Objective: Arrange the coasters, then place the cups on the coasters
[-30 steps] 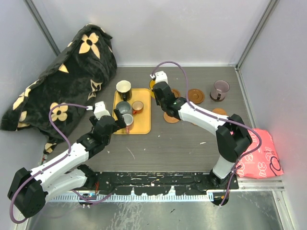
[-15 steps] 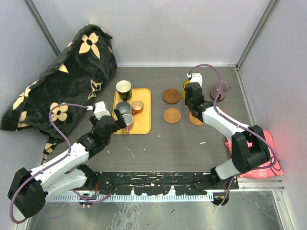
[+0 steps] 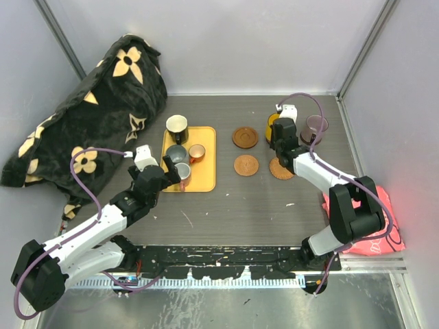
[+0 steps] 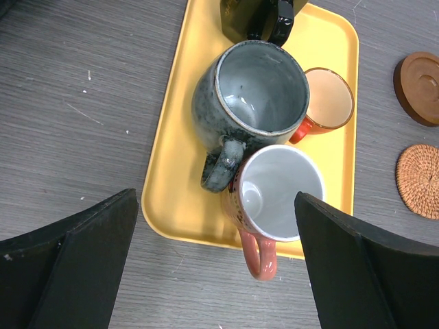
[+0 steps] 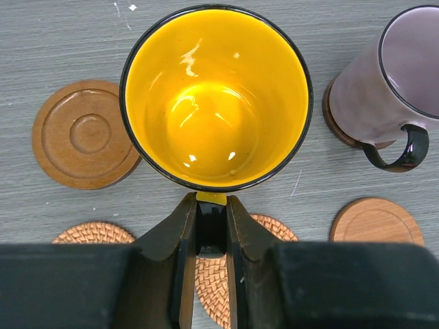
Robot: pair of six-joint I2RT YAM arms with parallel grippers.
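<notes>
**Right arm.** The right gripper (image 5: 211, 205) is pressed together on the handle of the yellow-orange glazed cup with a black rim (image 5: 216, 96). It holds the cup upright just ahead of its fingers, among the reddish-brown round coasters (image 5: 82, 133) on the grey wood-grain tabletop (image 5: 68, 41).

**Step in hand.** This appears to be setting the cup on a coaster.
- The cup should be centred over one disc and kept level.
- It should be lowered straight down and released only once its base sits flat.
- The gripper should withdraw back along the handle. This keeps it clear of the translucent purple-grey cup (image 5: 384, 82), which stands on a coaster ahead and to the right of the gripper.

**Left arm.** The left gripper (image 4: 216, 199) is spread wide over the yellow rectangular plastic tray (image 4: 171, 205). The speckled grey ceramic mug (image 4: 250, 89) lies directly ahead of it.

**Views compared.** The right wrist view shows the pinch on the handle and a woven coaster beneath the fingers. It hides whatever lies under the cup, and whether the cup's base touches down cannot be told. The top view shows both arms and the spacing of the discs, but the grip itself is too small to read there.
</notes>
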